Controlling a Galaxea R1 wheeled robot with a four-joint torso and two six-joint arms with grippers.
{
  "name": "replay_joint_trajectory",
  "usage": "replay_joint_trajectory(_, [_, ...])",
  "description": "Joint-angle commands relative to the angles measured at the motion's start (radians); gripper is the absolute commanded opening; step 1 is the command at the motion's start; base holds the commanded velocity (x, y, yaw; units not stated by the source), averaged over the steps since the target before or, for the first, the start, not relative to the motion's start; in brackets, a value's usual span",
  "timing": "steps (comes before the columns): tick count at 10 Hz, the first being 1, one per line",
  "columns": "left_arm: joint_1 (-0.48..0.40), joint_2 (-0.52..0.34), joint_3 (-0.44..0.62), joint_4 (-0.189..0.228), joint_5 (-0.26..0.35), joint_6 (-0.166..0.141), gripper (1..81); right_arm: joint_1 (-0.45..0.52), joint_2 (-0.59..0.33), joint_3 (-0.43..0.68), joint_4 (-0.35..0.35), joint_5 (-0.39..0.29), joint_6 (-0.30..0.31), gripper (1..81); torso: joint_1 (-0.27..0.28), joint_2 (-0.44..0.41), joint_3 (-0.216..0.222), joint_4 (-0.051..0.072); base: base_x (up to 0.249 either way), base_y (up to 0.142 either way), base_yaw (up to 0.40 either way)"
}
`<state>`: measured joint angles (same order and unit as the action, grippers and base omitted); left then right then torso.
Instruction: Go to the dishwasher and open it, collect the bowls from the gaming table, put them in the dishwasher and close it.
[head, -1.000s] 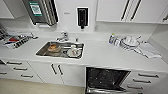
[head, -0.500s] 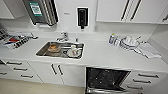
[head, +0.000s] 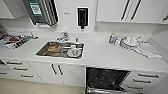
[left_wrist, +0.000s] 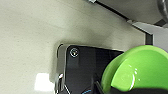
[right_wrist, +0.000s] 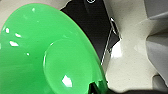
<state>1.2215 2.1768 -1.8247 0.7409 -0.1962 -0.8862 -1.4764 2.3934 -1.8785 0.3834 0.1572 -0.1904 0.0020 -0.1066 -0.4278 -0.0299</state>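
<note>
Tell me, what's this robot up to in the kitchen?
It is facing a white kitchen counter with a sink that has some dishes in it. Below the counter, the dishwasher already stands open, showing its dark inside. Each wrist camera shows a bright green bowl up close: one by the left arm, one by the right. So it seems to be bringing bowls over to load, though the claws themselves are hard to make out.

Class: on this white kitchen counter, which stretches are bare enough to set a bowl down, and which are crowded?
Bare: the white countertop between the steel sink and the white dish stack. Crowded: the sink, holding dishes; the left end, under a patterned clutter.
</note>
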Motion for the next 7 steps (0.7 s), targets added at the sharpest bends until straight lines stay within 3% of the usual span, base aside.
replay_joint_trajectory(1, [-0.211,-0.104,0.183,0.011,0.231,-0.010,1.0,0.029,-0.067,-0.002,0.005,-0.076,0.002,1.0,0.000,0.000,0.000,0.000,0.000,0.000,0.000])
replay_joint_trajectory(3, [-0.343,-0.113,0.306,0.008,0.403,-0.011,1.0,0.037,-0.098,0.001,0.006,-0.074,0.016,1.0,0.000,0.000,0.000,0.000,0.000,0.000,0.000])
replay_joint_trajectory(5, [-0.478,-0.107,0.409,-0.011,0.567,-0.011,1.0,0.043,-0.103,0.015,0.002,-0.074,0.016,1.0,0.000,0.000,-0.091,0.000,0.000,0.000,0.000])
replay_joint_trajectory(7, [-0.619,-0.098,0.487,-0.046,0.695,-0.010,1.0,0.047,-0.100,0.021,-0.006,-0.074,0.016,1.0,0.000,0.000,-0.137,0.000,0.000,0.000,0.000])
